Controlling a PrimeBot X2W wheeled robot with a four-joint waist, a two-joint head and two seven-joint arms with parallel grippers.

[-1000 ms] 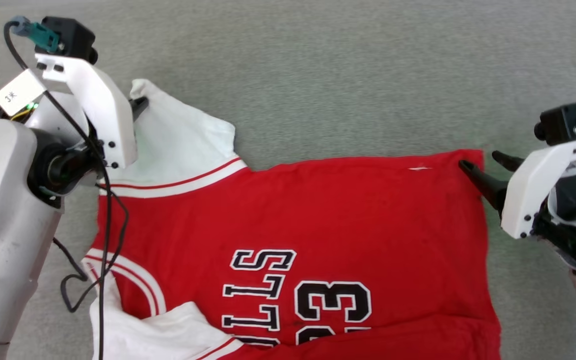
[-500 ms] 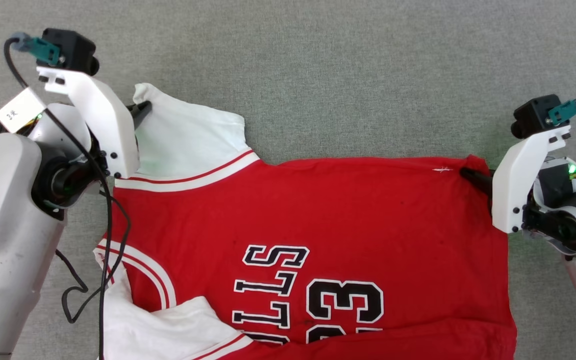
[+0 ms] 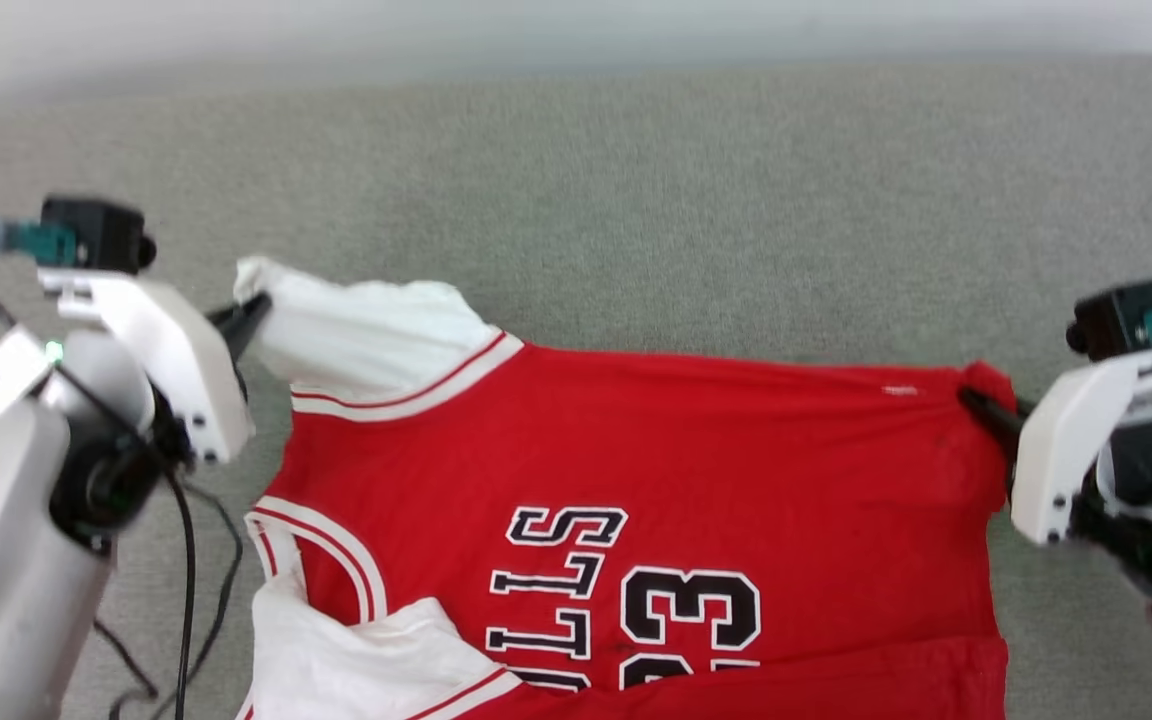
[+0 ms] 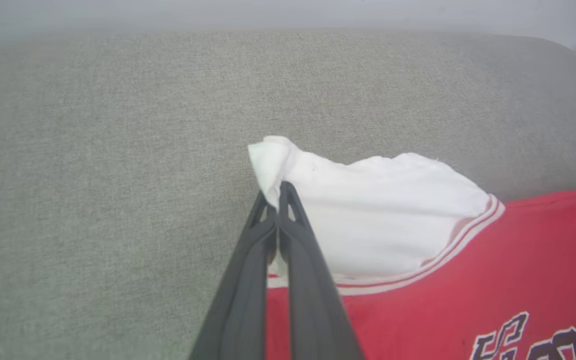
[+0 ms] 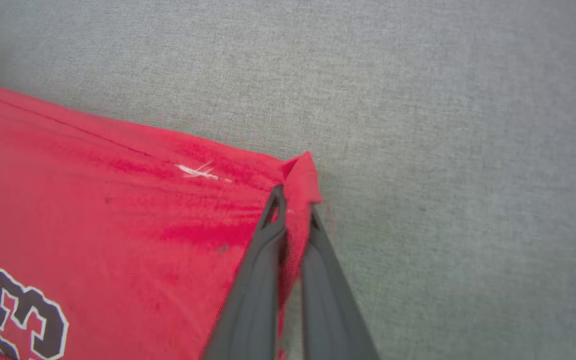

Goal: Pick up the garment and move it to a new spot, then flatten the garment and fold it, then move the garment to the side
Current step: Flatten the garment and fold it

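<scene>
The garment (image 3: 636, 450) lies spread on the grey surface (image 3: 636, 200), and its dark lettering (image 3: 626, 590) serves as the marker for everything else. Its long axis, neck to hem, runs across the robot from left to right, so the letters read sideways. Beyond the lettering and off to the left, the left gripper (image 3: 254, 312) has its two fingers pressed together on the tip of the white sleeve (image 3: 366, 320), a small fold of cloth pinched between them. Beyond the lettering and off to the right, the right gripper (image 3: 976, 402) is likewise closed, with the red hem corner (image 3: 986, 385) bunched between its fingers. The far edge of the shirt runs between the two grips with only a slight sag, and each arm is nearest its own corner. From both grippers the body of the shirt spreads inward toward the lettering and back toward the robot. The near edge, on the robot's side of the lettering, runs out of the bottom of the head view. Judging from this hold, the coming move turns on that far edge. Raising or drawing both grips together should carry the cloth evenly, while unequal travel would likely skew it or wrinkle the sleeve side.
</scene>
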